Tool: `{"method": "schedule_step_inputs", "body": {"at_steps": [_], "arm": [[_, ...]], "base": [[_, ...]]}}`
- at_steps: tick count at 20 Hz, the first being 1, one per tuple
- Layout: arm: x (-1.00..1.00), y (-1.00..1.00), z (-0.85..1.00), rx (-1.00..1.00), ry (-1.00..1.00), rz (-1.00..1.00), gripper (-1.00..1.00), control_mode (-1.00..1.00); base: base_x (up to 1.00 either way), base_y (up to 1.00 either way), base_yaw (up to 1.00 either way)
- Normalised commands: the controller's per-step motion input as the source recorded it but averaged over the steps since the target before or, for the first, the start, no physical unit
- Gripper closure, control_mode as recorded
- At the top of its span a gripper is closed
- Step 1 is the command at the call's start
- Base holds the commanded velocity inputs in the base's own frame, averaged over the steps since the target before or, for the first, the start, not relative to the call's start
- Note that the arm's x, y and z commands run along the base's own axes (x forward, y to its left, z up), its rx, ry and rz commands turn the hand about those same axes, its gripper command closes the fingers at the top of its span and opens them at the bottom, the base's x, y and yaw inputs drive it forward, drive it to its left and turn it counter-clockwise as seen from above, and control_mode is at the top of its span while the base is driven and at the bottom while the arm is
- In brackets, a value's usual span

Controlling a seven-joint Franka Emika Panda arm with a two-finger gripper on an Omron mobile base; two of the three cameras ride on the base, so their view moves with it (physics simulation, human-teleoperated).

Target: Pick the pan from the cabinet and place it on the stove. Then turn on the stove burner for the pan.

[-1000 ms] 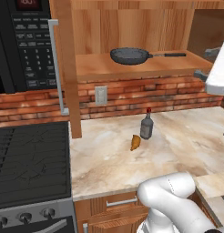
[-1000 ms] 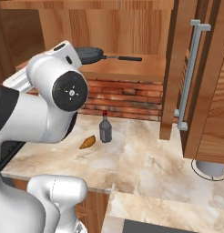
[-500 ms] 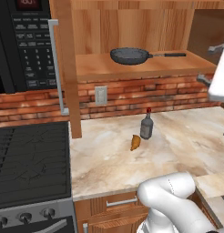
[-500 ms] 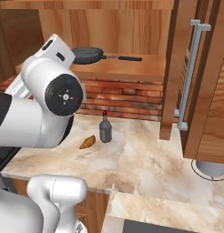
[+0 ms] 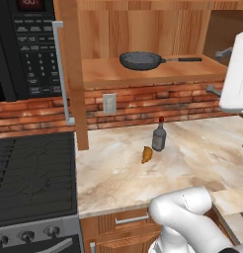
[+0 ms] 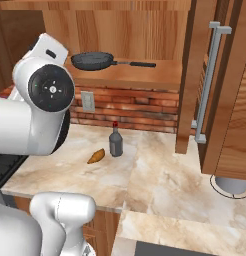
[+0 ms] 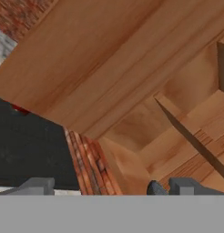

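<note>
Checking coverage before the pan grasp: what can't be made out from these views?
- Stove: left base view, cut by the left and bottom edges; knob markings too small to read.
- Claw: hand view, just the fingertips rise at the bottom, standing wide apart.
- Microwave: left base view, keypad labels too small.

Kitchen, stove (image 5: 34,178), microwave (image 5: 24,49), wooden cabinet (image 6: 145,35), marble counter (image 5: 192,158)

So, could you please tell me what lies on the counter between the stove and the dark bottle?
In the left base view, a small orange-brown food item lies between the stove and the bottle, close beside the bottle; the remaining counter there is bare.
</note>
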Motion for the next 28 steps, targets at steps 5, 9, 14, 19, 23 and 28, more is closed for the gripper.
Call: {"method": "schedule_step_inputs", "body": {"at_steps": [5, 9, 14, 19, 23, 28], "arm": [[0.04, 0.05, 0.00, -0.12, 0.00, 0.00, -1.00, -1.00], [0.09, 0.00, -0.05, -0.05, 0.00, 0.00, -1.00, -1.00], [0.17, 0.00, -0.11, -0.03, 0.01, 0.00, -1.00, -1.00], [0.21, 0.00, -0.13, 0.00, 0.01, 0.00, -1.00, -1.00], [0.16, -0.08, -0.08, 0.00, 0.01, 0.00, -1.00, -1.00], [0.19, -0.13, -0.01, 0.00, 0.05, 0.00, -1.00, -1.00]], "base": [[0.00, 0.00, 0.00], [0.00, 0.00, 0.00], [0.00, 0.00, 0.00], [0.00, 0.00, 0.00], [0.00, 0.00, 0.00], [0.00, 0.00, 0.00]]}}
